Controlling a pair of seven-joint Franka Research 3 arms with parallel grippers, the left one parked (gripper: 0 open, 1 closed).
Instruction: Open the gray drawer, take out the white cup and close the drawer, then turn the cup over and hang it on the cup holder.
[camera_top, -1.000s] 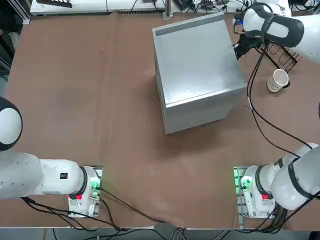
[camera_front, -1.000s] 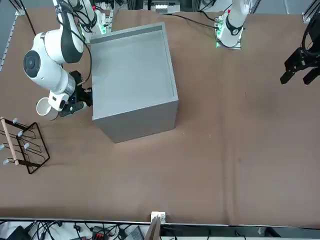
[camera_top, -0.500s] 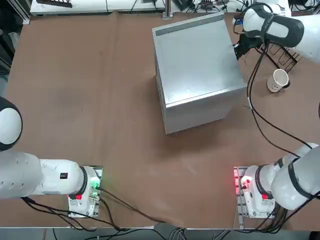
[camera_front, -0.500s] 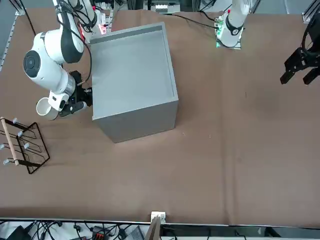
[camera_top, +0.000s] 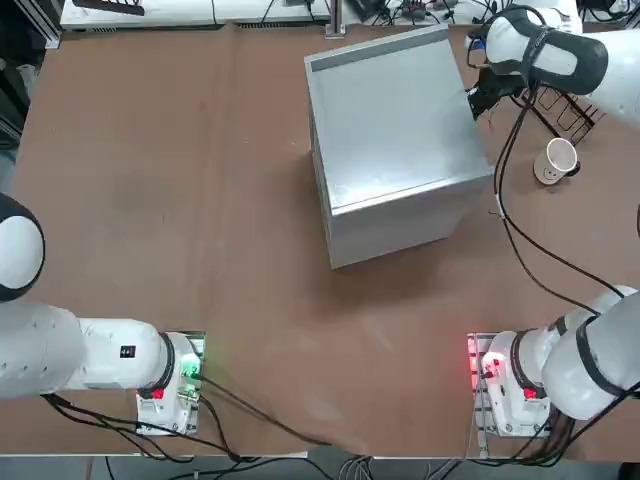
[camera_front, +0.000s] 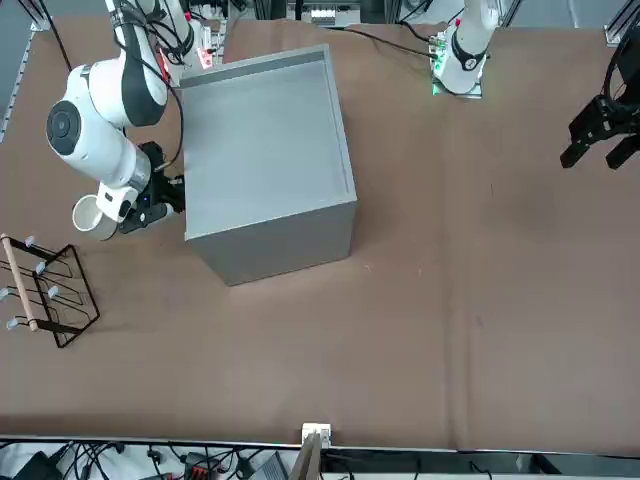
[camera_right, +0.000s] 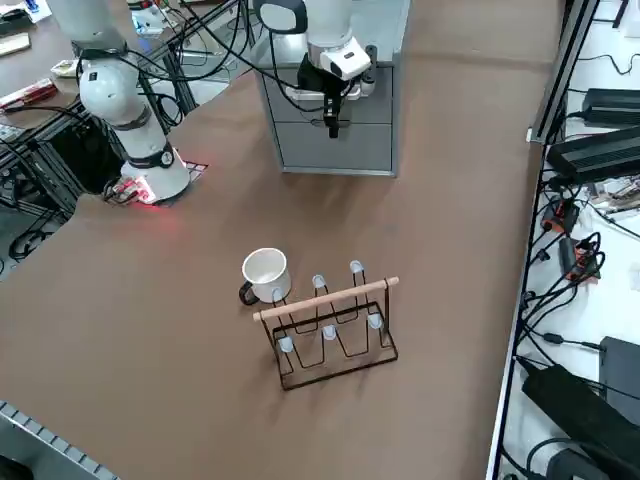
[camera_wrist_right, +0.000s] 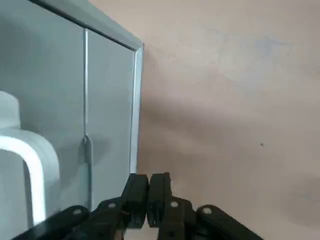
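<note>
Top view: right gripper (camera_top: 478, 98) beside the closed cabinet (camera_top: 395, 140), white cup (camera_top: 555, 160) out on the table (camera_top: 180, 180).
Front view puts the cup (camera_front: 93, 215) just behind the arm and the cup holder (camera_front: 45, 290) nearby; right side view shows the gripper (camera_right: 333, 118) hanging at the gray drawer (camera_right: 340, 108) front, which sits flush, with the cup (camera_right: 265, 274) upright just beside the rack (camera_right: 335, 325). Right wrist view has the fingers (camera_wrist_right: 135, 192) pressed together, holding nothing, by the cabinet's edge (camera_wrist_right: 136, 110). Judging from this, the drawer step looks finished; next, back away cleanly, spread the fingers, and take the cup by its rim so it can be inverted onto a peg.
</note>
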